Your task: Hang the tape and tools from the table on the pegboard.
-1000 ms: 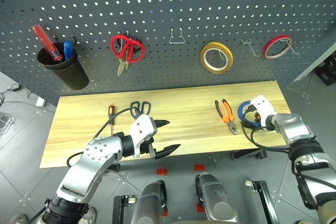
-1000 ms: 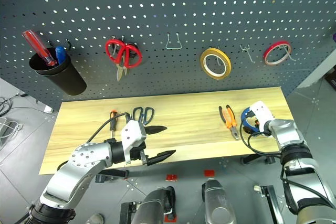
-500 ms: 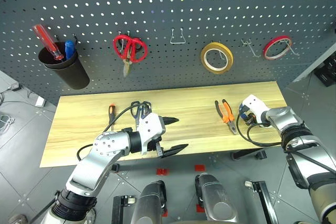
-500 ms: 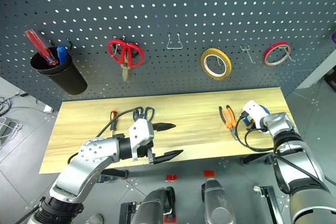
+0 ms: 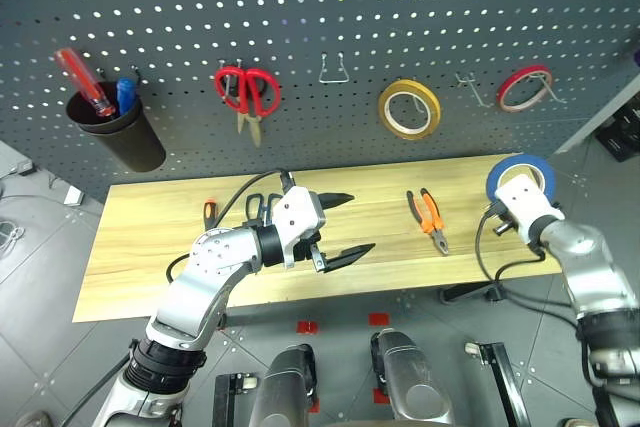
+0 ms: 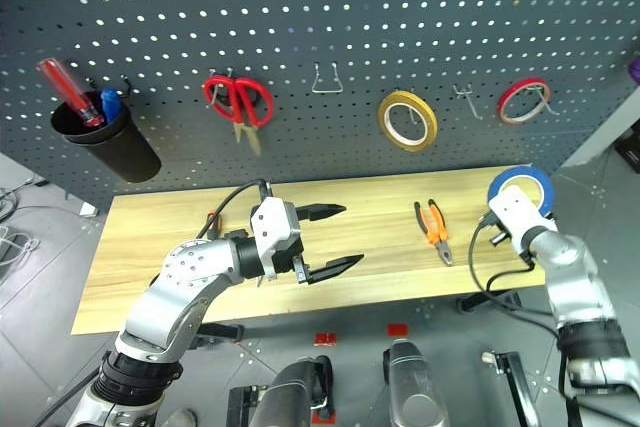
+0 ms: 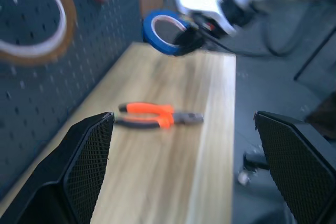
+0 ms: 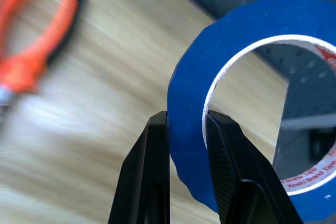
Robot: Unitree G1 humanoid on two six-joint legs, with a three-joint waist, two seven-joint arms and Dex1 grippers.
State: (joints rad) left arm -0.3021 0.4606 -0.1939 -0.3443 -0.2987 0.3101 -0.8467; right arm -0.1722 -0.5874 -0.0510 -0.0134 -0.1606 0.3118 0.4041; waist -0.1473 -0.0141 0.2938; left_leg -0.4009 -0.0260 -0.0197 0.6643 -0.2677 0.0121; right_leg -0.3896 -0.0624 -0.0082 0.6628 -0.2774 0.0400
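My right gripper (image 8: 186, 121) is shut on the rim of the blue tape (image 5: 520, 160), holding the roll upright in the air above the right end of the table (image 5: 150, 247). The orange-handled pliers (image 5: 427, 219) lie flat on the table to its left. My left gripper (image 5: 358, 222) hangs open and empty above the middle of the table, pointing right. Behind it lie the dark-handled scissors (image 5: 258, 205), partly hidden, and the orange-and-black screwdriver (image 5: 209, 212). The grey pegboard (image 5: 350, 7) rises behind the table.
On the pegboard hang red scissors (image 5: 247, 90), a yellow roll (image 5: 410, 109), a thin red roll (image 5: 525, 88) and a black cup (image 5: 118, 132) with red and blue screwdrivers. Bare hooks (image 5: 335, 69) sit between the red scissors and the yellow roll, another hook (image 5: 470, 87) right of the yellow roll.
My right gripper shut on the blue tape and lifted it off the table. My left gripper rose and moved right, still open.
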